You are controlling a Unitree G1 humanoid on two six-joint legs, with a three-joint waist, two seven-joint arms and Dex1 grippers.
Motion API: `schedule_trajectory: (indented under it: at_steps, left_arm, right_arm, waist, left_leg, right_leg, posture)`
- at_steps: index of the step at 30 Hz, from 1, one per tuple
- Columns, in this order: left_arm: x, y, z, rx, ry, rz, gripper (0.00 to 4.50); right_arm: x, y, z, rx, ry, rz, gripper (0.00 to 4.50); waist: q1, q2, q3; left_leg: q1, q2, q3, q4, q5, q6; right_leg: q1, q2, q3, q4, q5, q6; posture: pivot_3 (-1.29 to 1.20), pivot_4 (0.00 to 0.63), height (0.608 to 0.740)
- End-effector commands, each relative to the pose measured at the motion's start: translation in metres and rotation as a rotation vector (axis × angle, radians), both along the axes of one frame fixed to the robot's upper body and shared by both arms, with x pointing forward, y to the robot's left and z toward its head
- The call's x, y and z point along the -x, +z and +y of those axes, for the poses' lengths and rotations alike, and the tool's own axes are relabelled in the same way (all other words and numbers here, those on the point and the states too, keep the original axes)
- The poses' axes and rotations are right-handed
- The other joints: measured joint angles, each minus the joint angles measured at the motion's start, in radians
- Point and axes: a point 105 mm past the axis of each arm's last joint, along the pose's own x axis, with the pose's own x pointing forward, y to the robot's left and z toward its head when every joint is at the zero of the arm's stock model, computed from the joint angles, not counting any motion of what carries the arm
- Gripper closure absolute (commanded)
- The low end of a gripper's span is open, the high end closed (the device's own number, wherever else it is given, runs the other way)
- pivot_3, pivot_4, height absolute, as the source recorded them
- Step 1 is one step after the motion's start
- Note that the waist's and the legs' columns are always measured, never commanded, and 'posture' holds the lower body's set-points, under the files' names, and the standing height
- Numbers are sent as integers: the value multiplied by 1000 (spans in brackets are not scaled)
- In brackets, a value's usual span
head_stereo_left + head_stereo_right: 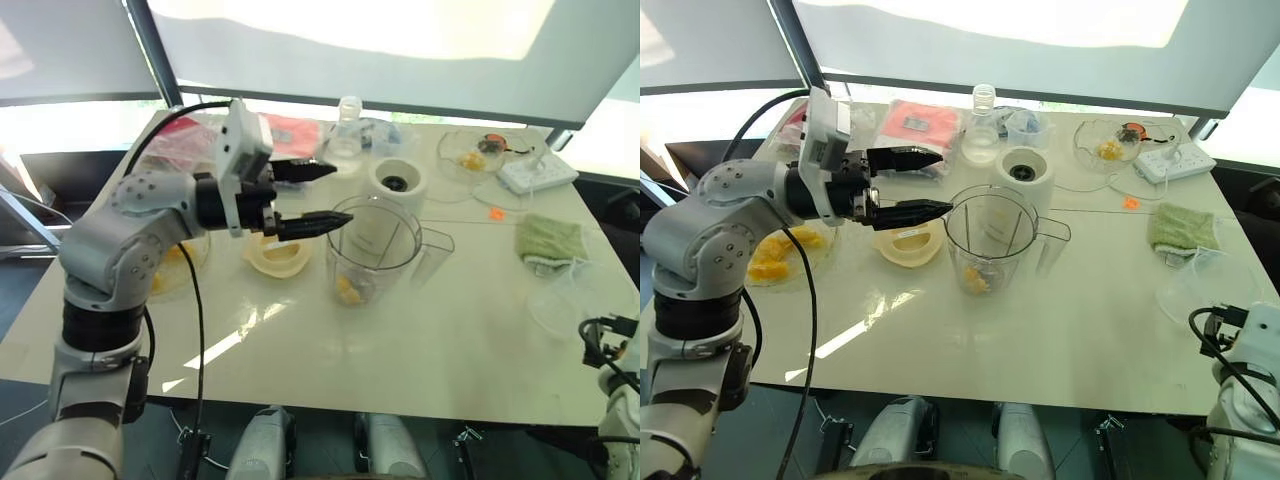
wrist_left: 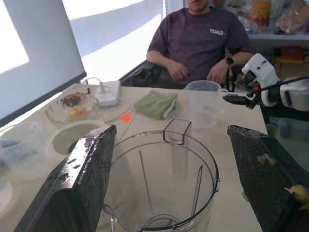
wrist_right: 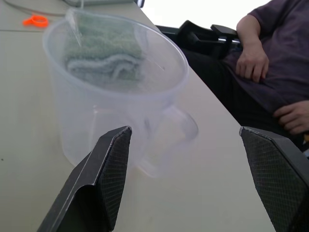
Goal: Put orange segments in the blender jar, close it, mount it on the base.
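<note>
Pale yellow lid at bench centre-left; green cloth at 3 o'clock; power strip, glass dish at 1 o'clock; clear bottle at 12.

Colours across the bench

Cream-white bench; the clear, vertically ribbed blender jar shows yellow-orange orange segments at its bottom. White base with a dark socket just behind. Pale yellow lid beside the jar. Green cloth at right, a small orange ring near it. The left pincer has black fingers with a fine mesh texture.
</note>
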Motion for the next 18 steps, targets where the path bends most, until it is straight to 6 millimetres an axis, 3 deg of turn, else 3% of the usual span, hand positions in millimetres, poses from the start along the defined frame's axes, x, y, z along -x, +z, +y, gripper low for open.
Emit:
schedule_trajectory:
  at_steps: [1, 18]
  left_arm:
    - [6, 7, 1, 21, -7, -35, 675]
    - [4, 7, -3, 13, -5, -37, 675]
  right_arm:
    - [8, 11, -3, 23, -33, -33, 766]
    - [-13, -5, -24, -25, -70, -60, 766]
  waist:
    - [-1, 0, 0]
    - [-9, 1, 0]
  left_leg:
    - [0, 0, 0, 0, 0, 0]
    - [1, 0, 2, 0, 0, 0]
  right_leg:
    - [0, 0, 0, 0, 0, 0]
    - [0, 0, 1, 0, 0, 0]
  posture:
    - [0, 150, 740]
    - [0, 150, 740]
